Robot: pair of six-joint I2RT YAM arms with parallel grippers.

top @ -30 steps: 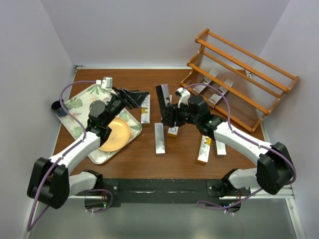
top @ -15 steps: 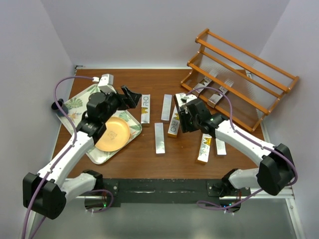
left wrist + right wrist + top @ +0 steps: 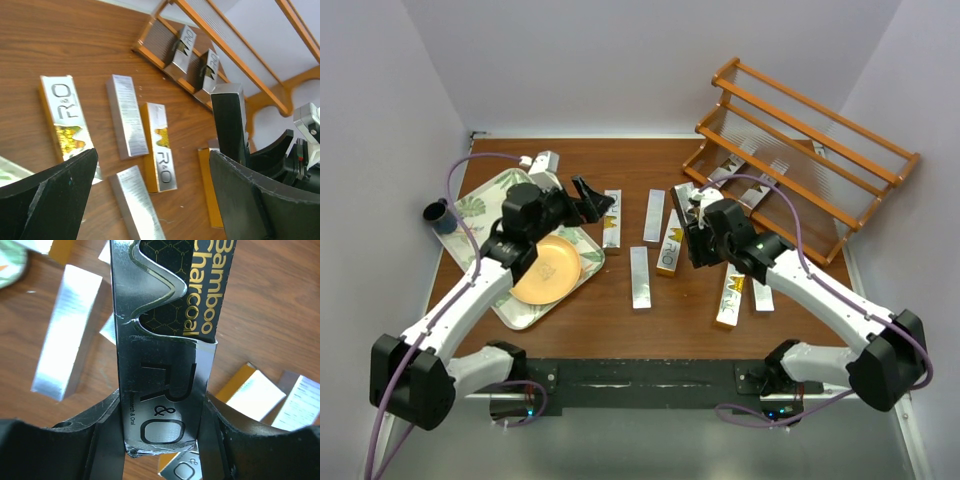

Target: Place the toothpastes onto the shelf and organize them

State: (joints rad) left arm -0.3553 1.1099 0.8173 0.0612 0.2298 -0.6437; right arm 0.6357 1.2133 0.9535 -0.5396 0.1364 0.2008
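My right gripper (image 3: 695,232) is shut on a dark, silver-ended toothpaste carton (image 3: 162,365) lettered "R&O", held upright above the table's middle; it also shows in the left wrist view (image 3: 229,120). My left gripper (image 3: 590,198) is open and empty, over the tray's right edge. Several silver and gold toothpastes lie flat on the table: one by the tray (image 3: 612,218), a silver one (image 3: 654,214), a gold-edged one (image 3: 669,247), another silver one (image 3: 639,277) and two at the right (image 3: 731,297). Two cartons (image 3: 728,172) (image 3: 757,195) lean on the lowest tier of the orange-brown shelf (image 3: 820,125).
A leaf-patterned tray (image 3: 478,205) at the left holds an orange plate (image 3: 548,268). A dark cup (image 3: 440,214) stands at the table's left edge. White walls close in the table on three sides.
My right gripper has carried the dark carton to the right, away from the left gripper and toward the shelf. My left gripper has drawn back a little toward the tray, open.
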